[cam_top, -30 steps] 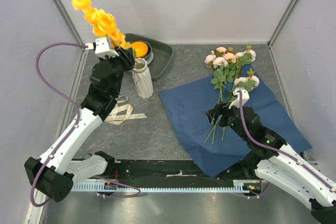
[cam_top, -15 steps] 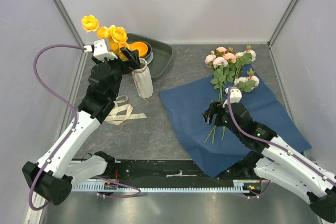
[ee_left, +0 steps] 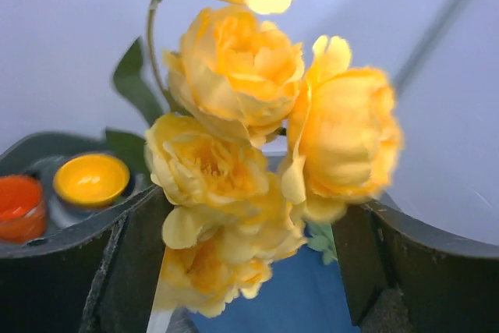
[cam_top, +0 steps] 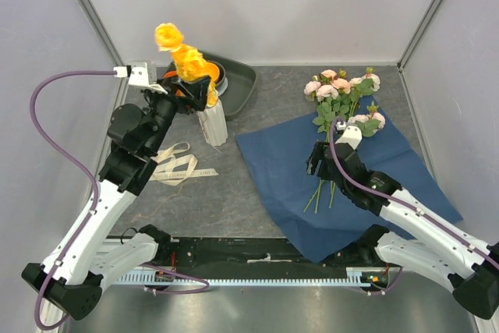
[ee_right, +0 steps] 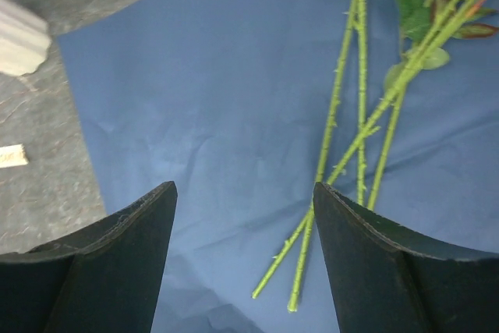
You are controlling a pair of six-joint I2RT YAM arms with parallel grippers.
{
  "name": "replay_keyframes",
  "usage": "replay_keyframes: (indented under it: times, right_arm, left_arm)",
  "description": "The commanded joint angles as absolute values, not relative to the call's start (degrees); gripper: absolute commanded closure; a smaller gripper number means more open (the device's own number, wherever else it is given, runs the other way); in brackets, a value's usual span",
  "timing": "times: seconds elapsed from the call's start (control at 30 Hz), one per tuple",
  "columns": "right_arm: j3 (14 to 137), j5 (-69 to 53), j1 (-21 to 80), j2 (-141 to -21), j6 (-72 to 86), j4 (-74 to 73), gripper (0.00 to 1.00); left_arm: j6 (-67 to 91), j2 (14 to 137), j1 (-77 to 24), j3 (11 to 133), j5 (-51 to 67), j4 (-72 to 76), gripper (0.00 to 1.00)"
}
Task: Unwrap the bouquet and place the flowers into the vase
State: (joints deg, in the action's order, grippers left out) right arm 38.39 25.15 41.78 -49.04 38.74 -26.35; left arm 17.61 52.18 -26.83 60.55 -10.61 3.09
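Observation:
The white ribbed vase (cam_top: 211,122) stands at the back left, with a bunch of yellow flowers (cam_top: 185,58) rising from its mouth and leaning left. My left gripper (cam_top: 189,88) is open at the vase's rim, and the yellow blooms (ee_left: 234,154) sit loosely between its fingers. The pink flowers (cam_top: 341,88) lie on the unfolded blue paper (cam_top: 273,161), green stems (ee_right: 335,115) pointing toward me. My right gripper (cam_top: 318,163) hangs open over the paper and the flowers' stems (ee_right: 296,286), holding nothing.
The cream ribbon (cam_top: 179,166) lies loose on the table left of the vase. A dark grey tray (cam_top: 243,85) with orange bowls (cam_top: 207,74) sits behind the vase. Grey walls close the workspace on three sides.
My left gripper has opened and let go of the yellow flowers, and its arm has risen a little. The blooms swung right over the vase. My right gripper edged toward the pink flowers' stems.

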Motion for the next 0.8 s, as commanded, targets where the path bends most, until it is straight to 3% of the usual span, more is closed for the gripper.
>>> replay_keyframes:
  times: [0.0, 0.07, 0.2, 0.3, 0.37, 0.4, 0.53, 0.63, 0.77]
  right_arm:
    - [41.9, 30.3, 38.4, -51.6, 41.2, -30.6, 0.23]
    - [42.4, 28.9, 35.6, -52.7, 40.8, -31.0, 0.23]
    - [42.8, 26.2, 32.5, -53.1, 39.0, -30.8, 0.24]
    - [43.3, 25.2, 31.4, -53.0, 38.3, -30.7, 0.24]
    - [43.4, 24.3, 31.3, -53.2, 38.1, -30.1, 0.24]
    - [43.5, 23.9, 31.3, -53.3, 38.1, -29.4, 0.24]
    - [42.0, 16.5, 31.3, -54.8, 36.8, -23.6, 0.23]
    - [41.2, 0.6, 31.3, -57.5, 32.3, -14.4, 0.19]
    - [44.6, -1.1, 31.8, -61.8, 30.8, -13.1, 0.18]
  left_arm:
    - [11.3, 51.0, -27.9, 64.6, 14.8, 9.7, 0.16]
    - [10.9, 50.9, -28.5, 65.2, 23.9, 11.8, 0.17]
    - [10.1, 47.4, -30.3, 65.4, 22.8, 10.9, 0.21]
    - [9.6, 45.6, -30.4, 64.3, 5.8, 7.5, 0.22]
    - [10.8, 46.8, -30.4, 65.0, -8.2, 4.8, 0.40]
    - [10.5, 47.3, -30.4, 65.4, -11.2, 2.7, 0.41]
    - [10.5, 47.9, -30.4, 65.3, -12.5, 3.2, 0.25]
    - [11.1, 47.8, -30.4, 65.2, -9.4, 3.6, 0.24]
    - [11.3, 49.0, -30.4, 65.4, -7.7, 3.1, 0.27]
